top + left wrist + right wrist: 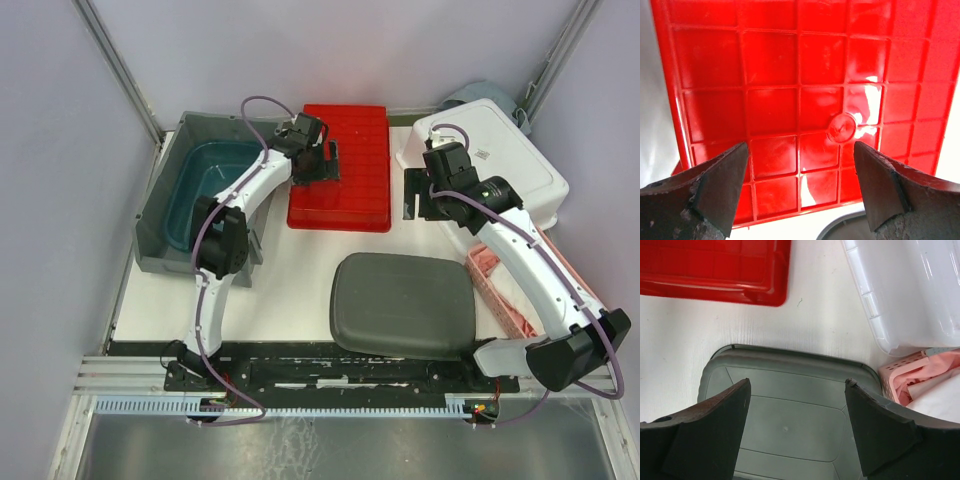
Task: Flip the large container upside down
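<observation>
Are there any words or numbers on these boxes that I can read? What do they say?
Small dark marking on the white container: too small to read.
Round moulded stamp on the red container: a faint raised shape inside, but no letters or numbers can be made out.
No other writing shows in any view.

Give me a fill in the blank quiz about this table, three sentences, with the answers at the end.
The open left end effector hovers over the ___ container, whose gridded underside faces up. The teal tub sits inside the ___ bin at the left. Under the right arm lies a ___ basket.
Missing words: red, grey, pink.
</observation>
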